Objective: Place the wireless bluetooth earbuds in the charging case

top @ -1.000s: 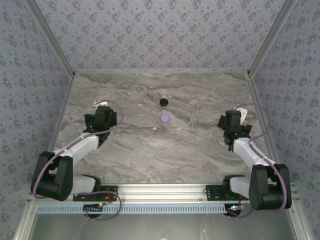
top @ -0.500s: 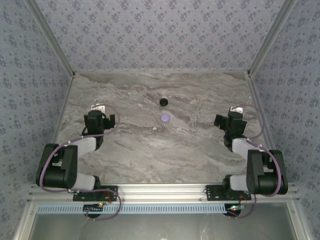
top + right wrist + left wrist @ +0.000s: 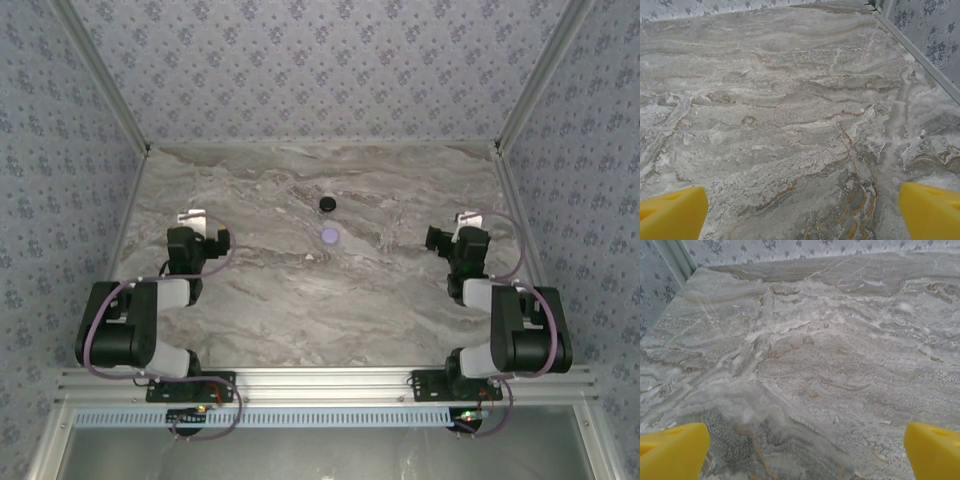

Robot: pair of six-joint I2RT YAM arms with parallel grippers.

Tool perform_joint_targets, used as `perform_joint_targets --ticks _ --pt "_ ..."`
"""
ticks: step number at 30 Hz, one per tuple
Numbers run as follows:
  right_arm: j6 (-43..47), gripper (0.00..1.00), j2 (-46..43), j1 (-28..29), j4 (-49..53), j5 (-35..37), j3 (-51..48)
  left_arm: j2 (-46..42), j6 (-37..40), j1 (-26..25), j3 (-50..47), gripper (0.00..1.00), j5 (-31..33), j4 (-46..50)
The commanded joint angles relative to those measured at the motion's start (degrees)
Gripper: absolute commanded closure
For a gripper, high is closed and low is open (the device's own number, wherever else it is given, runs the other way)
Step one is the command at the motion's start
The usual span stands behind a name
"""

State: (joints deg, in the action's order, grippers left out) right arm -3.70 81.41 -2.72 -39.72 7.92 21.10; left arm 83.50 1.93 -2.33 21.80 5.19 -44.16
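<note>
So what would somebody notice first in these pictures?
Two round things sit mid-table: the black puck, with the lilac puck just nearer the arms. On either side the left gripper and the right gripper hang over the marbled table, yellow fingers spread wide open.

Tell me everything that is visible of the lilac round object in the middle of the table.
The lilac round object looks like a small, flat, pale purple puck with a plain top; its material and any seam are too small to tell. It lies flat on the marble-patterned table, near the centre, nearer the arms than a black round object and apart from it. A tiny white speck lies close by, on its near left. Nothing but the table touches it.
</note>
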Motion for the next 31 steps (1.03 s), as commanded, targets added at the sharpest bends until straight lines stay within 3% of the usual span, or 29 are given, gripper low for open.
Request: perform_joint_targets --ticks 1,6,14,17,31 --pt "1.44 0.0 2.1 -0.21 -7.09 -1.09 -1.28 2.33 0.22 0.65 -0.83 0.01 -2.89 -5.47" --pt "4.76 0.0 5.61 2.14 -7.05 -1.58 0.46 4.22 -2.06 1.67 1.03 0.01 -0.59 -3.91" --pt "4.41 0.0 5.61 1.59 -6.7 -2.52 0.67 4.22 -3.38 3.03 1.75 0.01 -1.68 -2.35" --pt "4.96 0.0 5.55 0.75 -5.06 -6.56 1.52 4.23 -3.4 3.02 1.84 0.01 -1.65 -2.28" --pt "4.94 0.0 5.53 0.61 -5.26 -6.72 1.32 4.26 -3.36 2.94 1.8 0.01 -1.69 -2.24"
